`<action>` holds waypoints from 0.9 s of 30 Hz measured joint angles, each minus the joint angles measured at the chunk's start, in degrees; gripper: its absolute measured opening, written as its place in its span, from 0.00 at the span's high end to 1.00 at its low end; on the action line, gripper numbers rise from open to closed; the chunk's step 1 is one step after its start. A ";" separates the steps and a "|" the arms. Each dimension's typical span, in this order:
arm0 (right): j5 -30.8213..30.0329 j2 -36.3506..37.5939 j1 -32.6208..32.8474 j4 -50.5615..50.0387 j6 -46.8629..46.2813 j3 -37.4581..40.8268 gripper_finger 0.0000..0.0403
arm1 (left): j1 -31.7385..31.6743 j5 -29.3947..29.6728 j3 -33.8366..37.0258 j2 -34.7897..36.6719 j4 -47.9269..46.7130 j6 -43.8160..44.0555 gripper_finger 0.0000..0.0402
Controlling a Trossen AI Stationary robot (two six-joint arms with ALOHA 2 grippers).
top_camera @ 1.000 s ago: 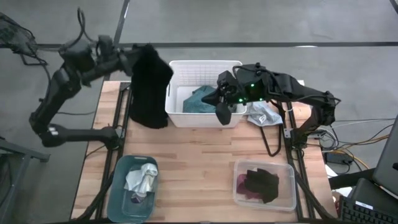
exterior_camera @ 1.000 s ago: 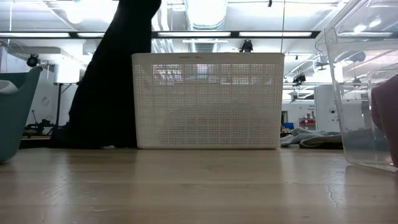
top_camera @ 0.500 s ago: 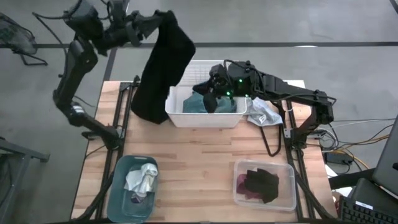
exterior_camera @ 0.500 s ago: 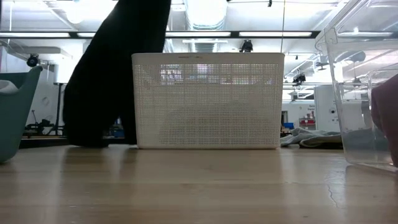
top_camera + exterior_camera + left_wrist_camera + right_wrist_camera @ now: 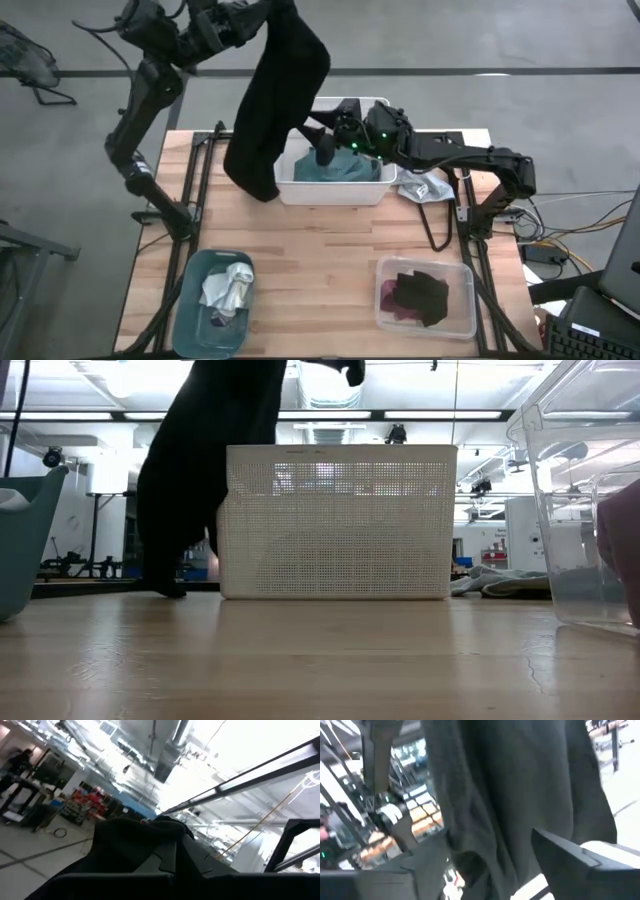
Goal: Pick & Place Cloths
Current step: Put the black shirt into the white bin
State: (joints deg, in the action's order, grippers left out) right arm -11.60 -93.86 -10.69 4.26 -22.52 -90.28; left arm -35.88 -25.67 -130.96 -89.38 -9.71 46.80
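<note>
The left end effector [image 5: 262, 12], clamped on the black garment [image 5: 272, 100], holds it high so that it hangs full-length over the white perforated basket's [image 5: 335, 190] left rim, while the right end effector [image 5: 318, 133], fingers apart above the teal cloth [image 5: 340, 170], faces the hanging fabric, apparently to take a second hold.

You get even, soft overhead light on the pale wooden slatted table [image 5: 320, 260], with faint shadows. From the low camera, bright ceiling strip lights [image 5: 480, 415] glare above the white perforated plastic basket [image 5: 338, 520]. The right wrist picture is motion-blurred and washed out, the left one fairly sharp.
</note>
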 joint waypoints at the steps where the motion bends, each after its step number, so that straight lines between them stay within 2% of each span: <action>1: 0.06 -0.21 -0.21 1.86 -0.10 0.82 0.28 | 0.03 0.09 0.00 -0.20 0.80 0.21 0.98; 6: 2.68 -4.84 -1.14 4.52 -1.41 0.05 0.18 | 0.74 0.20 0.02 -1.40 2.67 0.47 0.98; 11: -0.02 -11.27 -1.18 4.80 0.31 -5.06 0.16 | 1.29 0.22 0.07 -2.00 2.77 1.32 0.98; 18: 2.42 -22.04 -2.36 3.80 0.41 -20.57 0.16 | 3.12 0.21 0.07 -2.54 3.55 1.88 0.99; 20: 2.86 -24.89 -2.88 0.22 0.41 -26.43 0.21 | 3.78 -0.21 0.07 -2.58 3.65 2.74 0.98; 22: 3.33 -26.96 -3.53 -5.41 0.50 -32.33 0.31 | 4.39 -0.79 0.07 -2.58 3.73 3.39 0.98; 24: 4.25 -28.43 -4.15 -11.38 1.77 -37.86 0.44 | 5.01 -1.37 0.07 -2.52 3.90 3.64 0.98; 27: 5.23 -29.77 -4.67 -18.37 4.73 -44.52 0.71 | 5.62 -2.97 0.07 -2.23 3.92 3.65 0.98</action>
State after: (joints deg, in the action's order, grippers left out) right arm -6.37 -123.64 -15.37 -14.12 -17.79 -134.80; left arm -30.26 -28.63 -130.89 -91.61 -5.78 50.45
